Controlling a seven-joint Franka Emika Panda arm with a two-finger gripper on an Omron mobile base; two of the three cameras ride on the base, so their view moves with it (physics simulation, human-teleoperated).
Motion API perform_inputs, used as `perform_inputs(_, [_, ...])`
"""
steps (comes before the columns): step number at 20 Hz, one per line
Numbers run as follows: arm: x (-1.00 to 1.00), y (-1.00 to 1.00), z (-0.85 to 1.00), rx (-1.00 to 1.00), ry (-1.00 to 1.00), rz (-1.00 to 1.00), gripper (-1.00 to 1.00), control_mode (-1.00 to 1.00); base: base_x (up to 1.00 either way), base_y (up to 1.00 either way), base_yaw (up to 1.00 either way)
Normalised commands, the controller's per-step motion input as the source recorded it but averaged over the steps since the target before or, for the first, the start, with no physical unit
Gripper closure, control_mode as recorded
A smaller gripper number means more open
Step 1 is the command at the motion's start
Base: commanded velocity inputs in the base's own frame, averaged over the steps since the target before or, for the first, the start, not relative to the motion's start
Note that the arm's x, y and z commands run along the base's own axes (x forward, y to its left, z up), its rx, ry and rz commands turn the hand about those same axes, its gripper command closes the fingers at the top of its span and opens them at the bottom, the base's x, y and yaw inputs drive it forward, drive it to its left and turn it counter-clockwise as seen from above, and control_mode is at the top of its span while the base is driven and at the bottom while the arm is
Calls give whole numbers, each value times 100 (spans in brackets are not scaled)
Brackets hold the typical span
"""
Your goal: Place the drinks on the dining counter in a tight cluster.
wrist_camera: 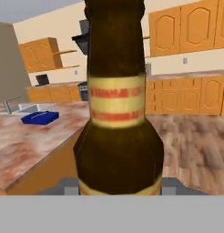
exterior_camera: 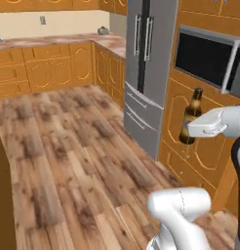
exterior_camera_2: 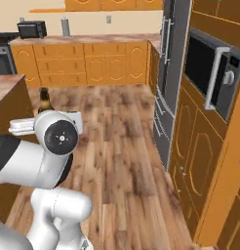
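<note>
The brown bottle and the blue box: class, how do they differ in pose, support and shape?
The brown bottle stands upright; the blue box lies flat. The bottle is held in the air by the hand; the box rests on the marbled counter. The bottle is tall and round, the box low and flat.

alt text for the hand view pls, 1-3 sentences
A dark brown glass bottle with a yellow and red neck label stands upright, very close to the camera, held in the gripper. Behind it to the left lies a reddish marbled counter bearing a blue box; orange cabinets and wood floor lie to the right.
</note>
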Motion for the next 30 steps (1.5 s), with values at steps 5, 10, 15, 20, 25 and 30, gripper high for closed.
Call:
perform_inputs(5, [0,0,0,0,0,0,100,100,-24,15,94])
perform_inputs(10, [0,0,0,0,0,0,100,100,-35,91,23])
perform_inputs(15, [0,0,0,0,0,0,100,100,6,100,-33])
perform_inputs(20, [0,0,0,0,0,0,100,100,33,100,-41])
perform_inputs(25, [0,0,0,0,0,0,100,100,16,100,-28])
perform_inputs(30, [0,0,0,0,0,0,100,100,48,100,-4])
